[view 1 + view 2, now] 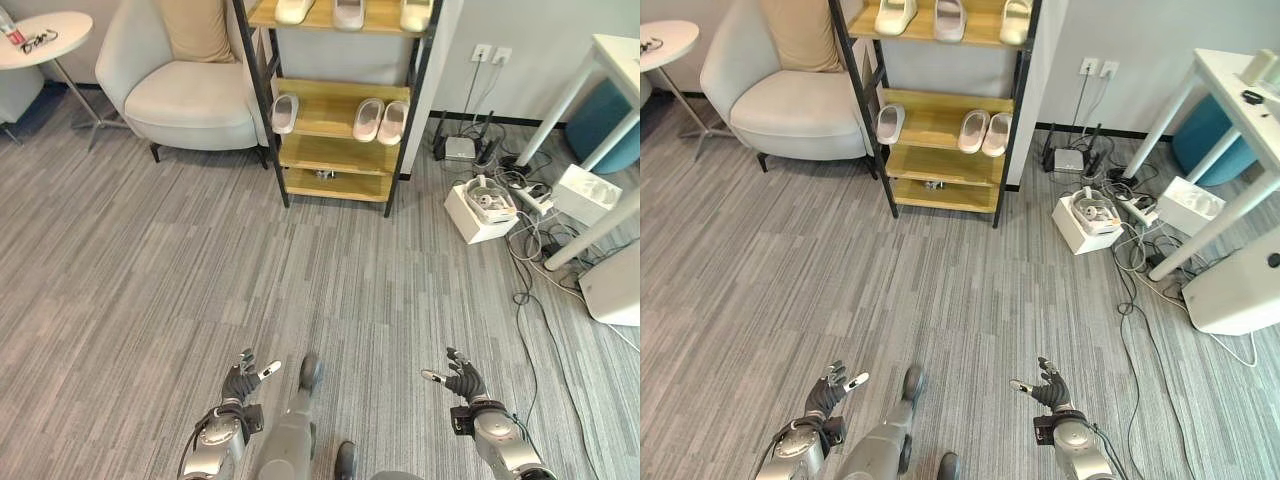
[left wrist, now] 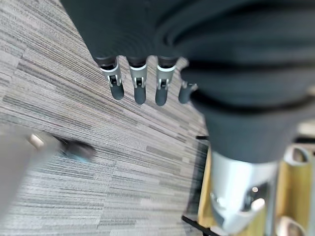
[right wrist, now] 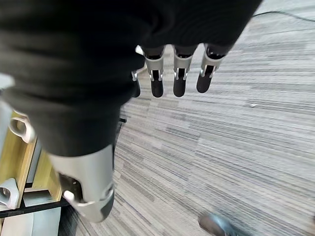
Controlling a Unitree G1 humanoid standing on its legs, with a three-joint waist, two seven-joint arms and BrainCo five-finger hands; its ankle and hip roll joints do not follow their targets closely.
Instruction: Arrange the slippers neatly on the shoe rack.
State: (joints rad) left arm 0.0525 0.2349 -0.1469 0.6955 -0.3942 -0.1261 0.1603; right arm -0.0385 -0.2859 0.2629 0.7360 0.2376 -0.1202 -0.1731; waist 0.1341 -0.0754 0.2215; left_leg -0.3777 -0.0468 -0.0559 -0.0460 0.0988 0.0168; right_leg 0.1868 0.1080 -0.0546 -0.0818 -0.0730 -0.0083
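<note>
The wooden shoe rack (image 1: 338, 150) with a black frame stands across the carpet by the far wall. On its middle shelf a single white slipper (image 1: 285, 113) lies at the left and a pair of white slippers (image 1: 381, 121) at the right. Three more white slippers (image 1: 349, 12) sit on the top shelf. My left hand (image 1: 243, 379) and right hand (image 1: 462, 379) hover high over the carpet, far from the rack. Both are open and hold nothing, their fingers (image 2: 139, 83) straight in the wrist views.
A grey armchair (image 1: 180, 85) stands left of the rack, with a round side table (image 1: 40, 40) further left. A white box (image 1: 480, 208), a power strip and loose cables (image 1: 530, 250) lie right of the rack beside a white table leg (image 1: 560, 110).
</note>
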